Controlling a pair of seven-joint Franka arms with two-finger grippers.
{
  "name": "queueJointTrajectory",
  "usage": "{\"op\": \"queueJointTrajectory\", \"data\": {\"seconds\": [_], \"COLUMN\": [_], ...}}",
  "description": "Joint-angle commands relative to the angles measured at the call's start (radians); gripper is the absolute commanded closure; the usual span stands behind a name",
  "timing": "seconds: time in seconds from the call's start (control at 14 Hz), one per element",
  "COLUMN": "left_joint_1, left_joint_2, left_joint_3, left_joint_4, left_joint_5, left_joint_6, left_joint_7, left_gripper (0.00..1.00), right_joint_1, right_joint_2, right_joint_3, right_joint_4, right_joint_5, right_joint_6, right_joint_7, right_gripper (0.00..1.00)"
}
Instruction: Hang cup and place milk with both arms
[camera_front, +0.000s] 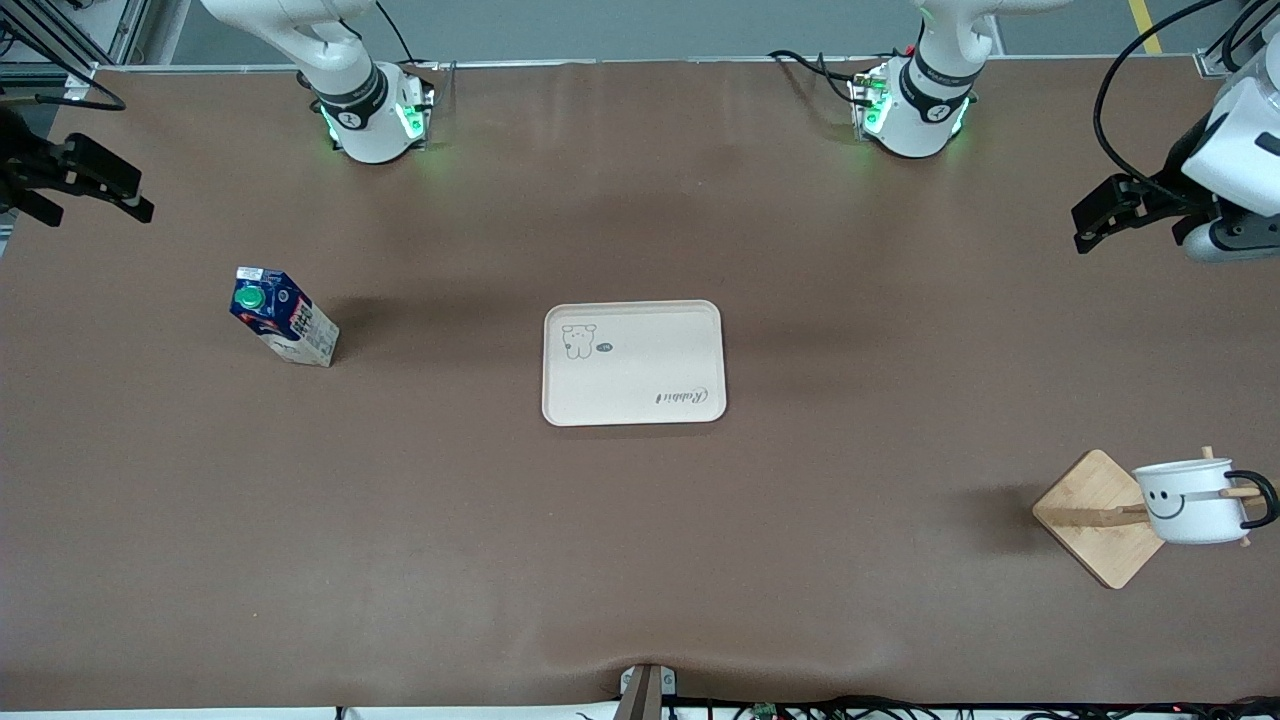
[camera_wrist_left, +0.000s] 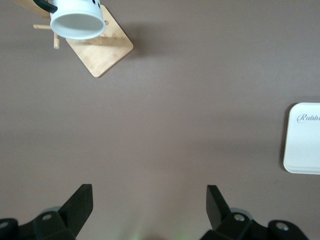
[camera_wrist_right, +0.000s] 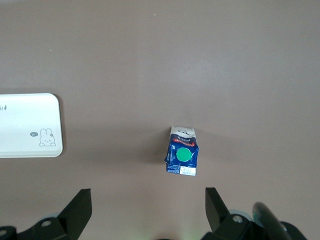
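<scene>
**Brown table, half the job done**

We see the tray (camera_front: 633, 363) bare at the table's middle, the milk (camera_front: 283, 317) upright and untouched toward the right arm's end, under the spread, empty right gripper (camera_wrist_right: 145, 210). Our cup (camera_front: 1190, 500) hangs on the rack (camera_front: 1100, 515); left gripper (camera_wrist_left: 149, 207) gapes, well apart

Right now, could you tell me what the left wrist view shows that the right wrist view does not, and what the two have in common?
Only the left wrist view shows the cup hanging by its handle on a peg of the wooden rack, with the open left gripper over bare table. Only the right wrist view shows the milk standing upright on the table, with the open right gripper above it. Both share the brown table and part of the cream tray.
</scene>
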Motion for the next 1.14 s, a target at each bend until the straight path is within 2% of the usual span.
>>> {"op": "queueJointTrajectory", "data": {"seconds": [0.0,0.21,1.07], "left_joint_1": [-0.001,0.007,0.005], "left_joint_2": [-0.035,-0.037,-0.027], "left_joint_3": [-0.01,-0.002,0.002], "left_joint_4": [-0.018,-0.015,0.01], "left_joint_5": [-0.019,-0.088,-0.076], "left_joint_6": [-0.024,-0.041,-0.044], "left_joint_7": [-0.003,-0.006,0.008], "left_gripper": [0.0,0.0,0.0], "right_joint_1": [-0.019,-0.019,-0.02], "right_joint_2": [0.016,0.016,0.016], "right_joint_3": [0.009,0.009,0.008], "right_joint_4": [0.04,0.045,0.046], "right_joint_5": [0.004,0.004,-0.002], "right_joint_6": [-0.035,-0.055,-0.048], "right_joint_7": [0.024,0.022,0.019], "right_gripper": [0.0,0.0,0.0]}}
